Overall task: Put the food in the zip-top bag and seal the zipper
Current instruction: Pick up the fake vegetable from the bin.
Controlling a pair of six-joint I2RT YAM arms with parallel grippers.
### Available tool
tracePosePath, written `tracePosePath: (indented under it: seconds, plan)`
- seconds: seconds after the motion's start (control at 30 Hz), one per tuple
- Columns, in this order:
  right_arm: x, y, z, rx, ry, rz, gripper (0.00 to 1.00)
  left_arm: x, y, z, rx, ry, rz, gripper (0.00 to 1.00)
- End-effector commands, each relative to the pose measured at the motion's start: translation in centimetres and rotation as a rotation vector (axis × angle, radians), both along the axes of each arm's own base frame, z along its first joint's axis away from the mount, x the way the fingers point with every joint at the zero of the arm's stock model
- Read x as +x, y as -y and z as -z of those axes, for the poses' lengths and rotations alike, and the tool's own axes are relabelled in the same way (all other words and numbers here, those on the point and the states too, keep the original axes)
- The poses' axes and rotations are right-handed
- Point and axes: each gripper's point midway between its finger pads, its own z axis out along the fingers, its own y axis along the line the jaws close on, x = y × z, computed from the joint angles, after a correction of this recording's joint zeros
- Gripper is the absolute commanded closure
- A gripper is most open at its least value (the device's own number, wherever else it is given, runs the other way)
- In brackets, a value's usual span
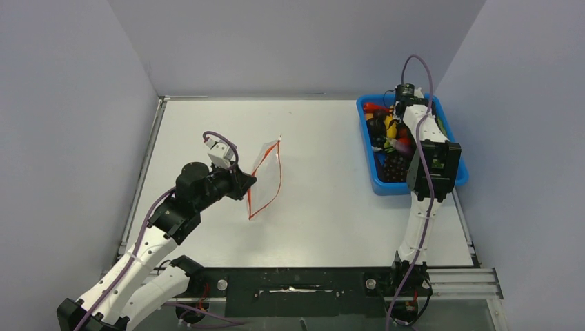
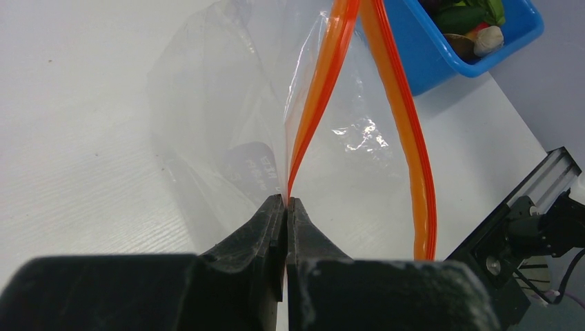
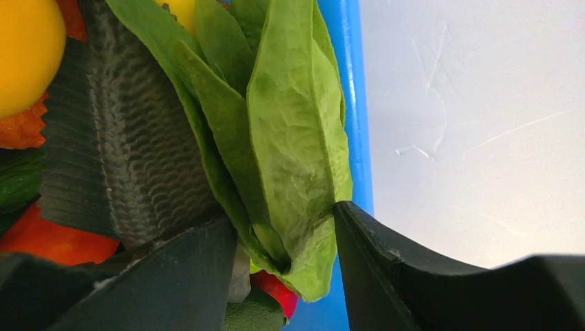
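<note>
Meanwhile the right pincer (image 3: pixel 284 215) is closing on a leaf (image 3: pixel 290 124) in the bin (image 1: pixel 390 187); the bag (image 1: pixel 265 164), mouth gaping, is waiting leftward, left pincer (image 2: pixel 286 201) pinching its zipper (image 2: pixel 317 103).

left claw (image 2: pixel 285 207) clamped on zipper (image 2: pixel 314 110), bag (image 2: pixel 207 103) — mouth agape

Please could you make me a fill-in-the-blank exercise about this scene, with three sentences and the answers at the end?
1. The left gripper is shut on the zip-top bag at its orange-red ___.
2. The bag's mouth is ___, not sealed.
3. The right gripper is closing on a ___ leafy toy inside the blue bin.
Missing words: zipper; open; green
</note>
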Motion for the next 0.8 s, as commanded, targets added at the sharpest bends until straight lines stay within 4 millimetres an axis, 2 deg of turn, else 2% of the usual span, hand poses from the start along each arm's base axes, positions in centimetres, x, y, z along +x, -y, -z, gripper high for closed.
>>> tracePosePath:
  seconds: [0.0, 0.1, 0.33, 0.53, 0.77]
  plan:
    - [-0.2, 0.5, -0.6, 0.022, 0.011, 0.01, 0.51, 0.4, 0.0, -2.2, -0.03, 0.085, -0.011, 1.0]
    - [-0.2, 0.5, -1.3, 0.018, 0.024, 0.011, 0.61, 0.5, -0.1, -2.2, -0.03, 0.086, -0.02, 1.0]
    - [-0.6, -0.4, -2.5, 0.005, 0.045, -0.003, 0.72, 0.4, -0.1, -2.3, -0.033, 0.09, -0.016, 1.0]
    - [-0.7, -1.7, -5.7, -0.002, 0.122, -0.004, 0.74, 0.5, -0.1, -2.4, -0.035, 0.094, -0.018, 1.0]
    - [-2.7, -3.6, -9.3, -0.021, 0.188, 0.003, 0.77, 0.6, -0.2, -2.1, -0.033, 0.082, -0.019, 1.0]
